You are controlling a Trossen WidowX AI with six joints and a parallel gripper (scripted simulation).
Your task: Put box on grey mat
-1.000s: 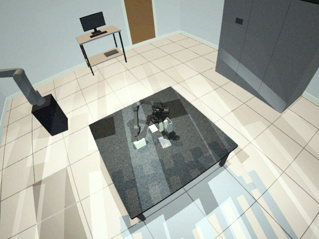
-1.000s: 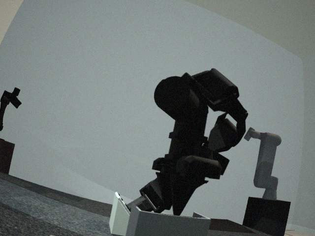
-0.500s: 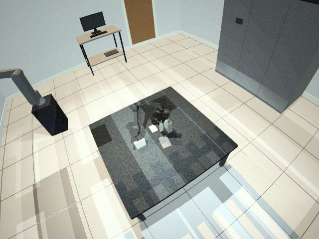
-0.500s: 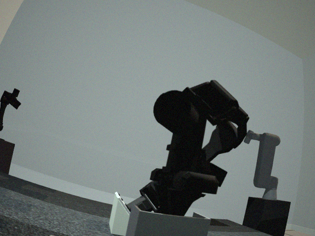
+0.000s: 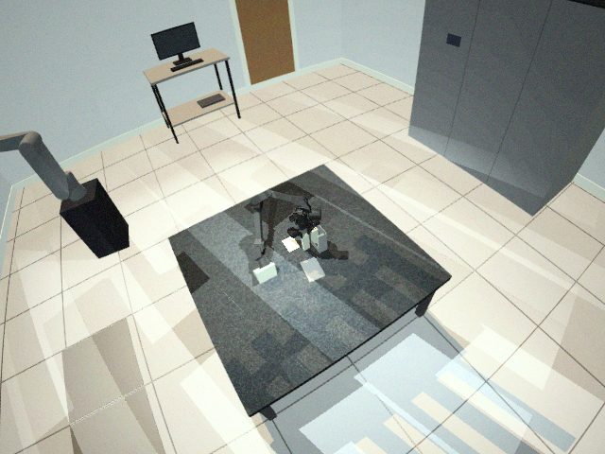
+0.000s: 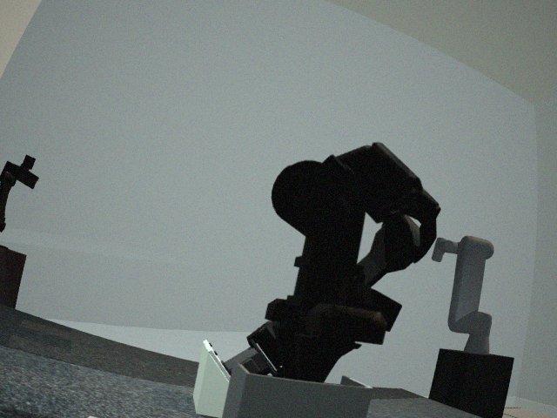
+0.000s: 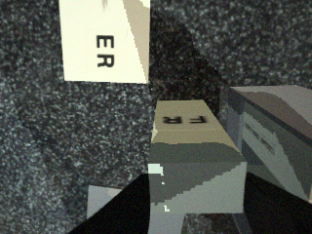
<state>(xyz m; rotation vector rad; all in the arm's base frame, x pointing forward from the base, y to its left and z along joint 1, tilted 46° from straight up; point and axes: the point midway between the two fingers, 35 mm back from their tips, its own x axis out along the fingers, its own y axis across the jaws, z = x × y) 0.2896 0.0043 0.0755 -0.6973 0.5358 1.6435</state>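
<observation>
Leftmost in the top view, we see a pale block (image 5: 265, 273) standing on the surface (image 5: 234, 337). At its two o'clock lies a white card (image 5: 290, 243) (image 7: 80, 54), plainly reading ER in the wrist view. The grey mat (image 5: 312, 270) (image 7: 100, 197), as we take it, lies at the card's five o'clock in the top view. Next, our hand (image 5: 296, 231) (image 6: 251, 360) (image 7: 194, 181) is clamped on a box (image 5: 306, 240) (image 6: 210, 387) (image 7: 195, 187), probably the FR one; its last letter looks like R, the first we cannot read surely. The bin (image 5: 320, 242) (image 6: 305, 398) (image 7: 236, 109) is at its three o'clock in the wrist view.

We judge the grasp is in hand; next we should lift straight, clear the bin, then turn the print upward over the mat. The wrist view gives us the lettering; the exterior shows our bent arm, which the wrist view lacks.
</observation>
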